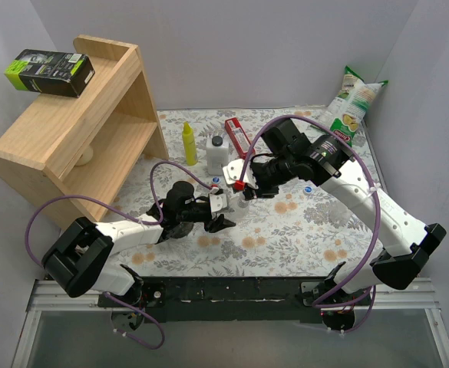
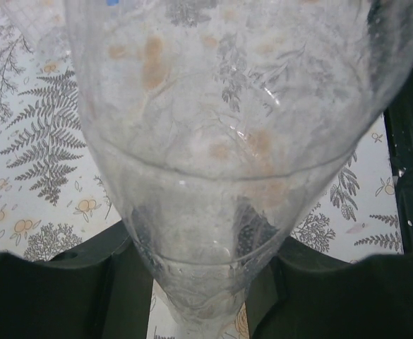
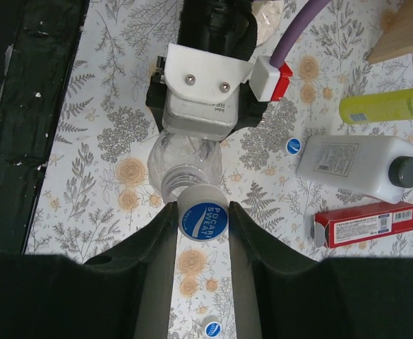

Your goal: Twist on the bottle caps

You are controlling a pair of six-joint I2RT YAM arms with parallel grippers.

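Observation:
My right gripper (image 3: 202,209) is shut on a blue-topped bottle cap (image 3: 203,220) and holds it against the threaded neck of a clear bottle (image 3: 185,164), a little off to one side. My left gripper (image 2: 206,282) is shut on that same bottle (image 2: 220,141), whose clear body fills the left wrist view. In the top view the two grippers meet at mid-table, left (image 1: 215,215) and right (image 1: 247,189); the bottle between them is barely visible. Two loose blue caps lie on the cloth, one (image 3: 294,145) beside the white bottle and one (image 3: 212,328) nearer the right wrist camera.
A white black-capped bottle (image 3: 358,166), a slim yellow bottle (image 3: 386,106) and a red box (image 3: 365,222) lie behind the grippers. A wooden shelf (image 1: 78,130) with a black box (image 1: 49,73) stands at the back left. A snack bag (image 1: 351,107) leans at the back right.

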